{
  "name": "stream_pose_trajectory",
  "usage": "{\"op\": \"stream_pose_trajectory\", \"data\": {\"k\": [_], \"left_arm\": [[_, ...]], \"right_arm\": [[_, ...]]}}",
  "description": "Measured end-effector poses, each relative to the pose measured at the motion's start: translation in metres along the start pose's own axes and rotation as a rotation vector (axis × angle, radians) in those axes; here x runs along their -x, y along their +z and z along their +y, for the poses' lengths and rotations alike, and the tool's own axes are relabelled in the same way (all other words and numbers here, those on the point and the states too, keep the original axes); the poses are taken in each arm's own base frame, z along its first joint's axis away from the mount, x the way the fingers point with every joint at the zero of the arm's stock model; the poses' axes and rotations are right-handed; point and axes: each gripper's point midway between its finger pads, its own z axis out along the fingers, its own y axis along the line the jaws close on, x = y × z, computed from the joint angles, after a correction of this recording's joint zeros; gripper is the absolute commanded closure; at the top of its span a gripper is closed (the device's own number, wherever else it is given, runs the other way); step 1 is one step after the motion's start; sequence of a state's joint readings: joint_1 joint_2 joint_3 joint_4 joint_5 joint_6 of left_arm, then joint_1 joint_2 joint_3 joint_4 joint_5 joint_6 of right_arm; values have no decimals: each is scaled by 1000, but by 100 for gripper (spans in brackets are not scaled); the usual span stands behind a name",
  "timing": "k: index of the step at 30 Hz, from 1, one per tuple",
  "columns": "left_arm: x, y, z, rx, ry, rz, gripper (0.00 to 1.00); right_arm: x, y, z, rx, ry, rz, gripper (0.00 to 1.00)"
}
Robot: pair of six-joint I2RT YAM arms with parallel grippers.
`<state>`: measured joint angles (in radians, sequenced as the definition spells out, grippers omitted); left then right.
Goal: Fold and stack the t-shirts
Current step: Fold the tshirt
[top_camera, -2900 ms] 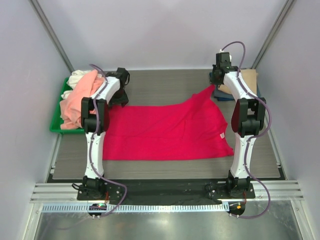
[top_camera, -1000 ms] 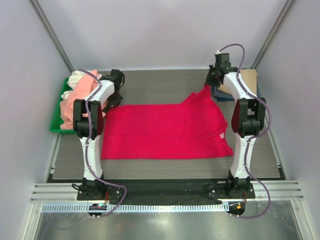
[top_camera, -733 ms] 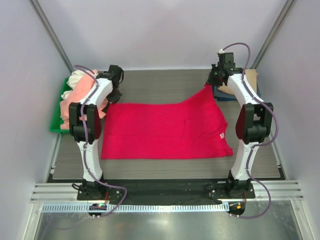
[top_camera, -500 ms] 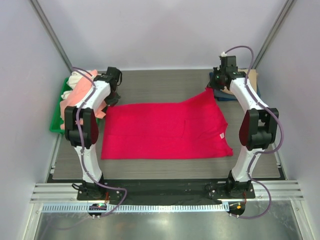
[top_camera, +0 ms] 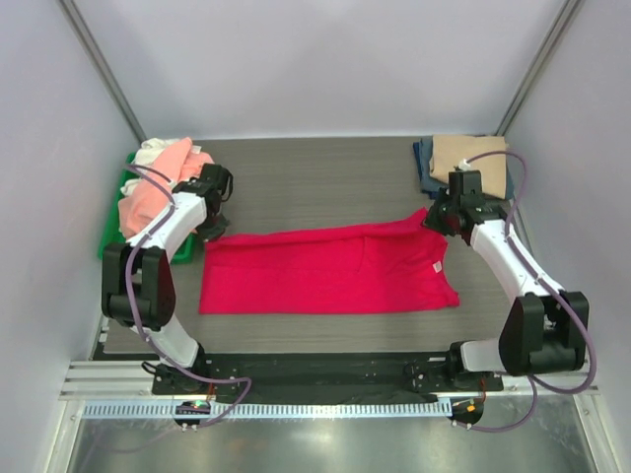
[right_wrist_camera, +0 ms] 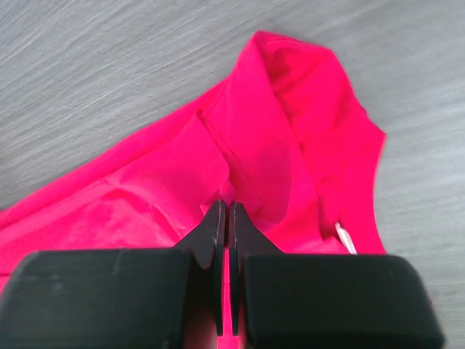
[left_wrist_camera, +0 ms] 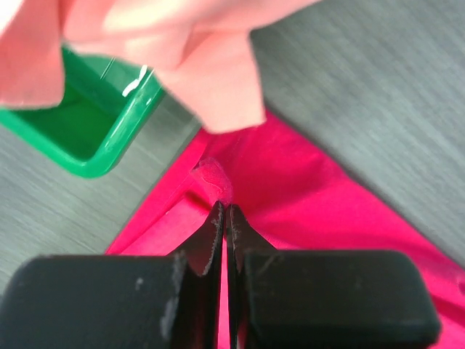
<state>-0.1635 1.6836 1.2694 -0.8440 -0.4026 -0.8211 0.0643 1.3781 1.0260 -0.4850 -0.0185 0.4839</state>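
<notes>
The crimson-red t-shirt lies spread across the middle of the table, its far edge doubled over toward the front. My left gripper is shut on the cloth at the shirt's far left corner, with a fold pinched between the jaws. At the far right corner my right gripper is shut on red cloth too, which bunches just beyond its tips. A salmon-pink t-shirt and a white one are heaped at the left. Tan and navy t-shirts lie folded at the back right.
The green plastic tray under the heap stands at the table's left edge, close to my left arm; its corner and hanging pink cloth show in the left wrist view. Grey walls enclose the table on three sides.
Both grippers have come toward the front with the red shirt's far edge, folding it over. The shirt now covers a narrower strip, and the tan and navy stack is uncovered.
</notes>
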Motion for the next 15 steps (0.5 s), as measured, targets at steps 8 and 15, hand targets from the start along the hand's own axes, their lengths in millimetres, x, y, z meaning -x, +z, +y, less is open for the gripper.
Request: {"op": "stream_pose_trajectory", "data": {"k": [8,15], "left_arm": [[-18,1,17,-5,-14,-7,100],[-25,-1,25,-16,-20,-18,100]], "right_arm": [[-32,-21,-30,-66,101,-52,99],[-33,-49,-43,-81,196,-171,99]]}}
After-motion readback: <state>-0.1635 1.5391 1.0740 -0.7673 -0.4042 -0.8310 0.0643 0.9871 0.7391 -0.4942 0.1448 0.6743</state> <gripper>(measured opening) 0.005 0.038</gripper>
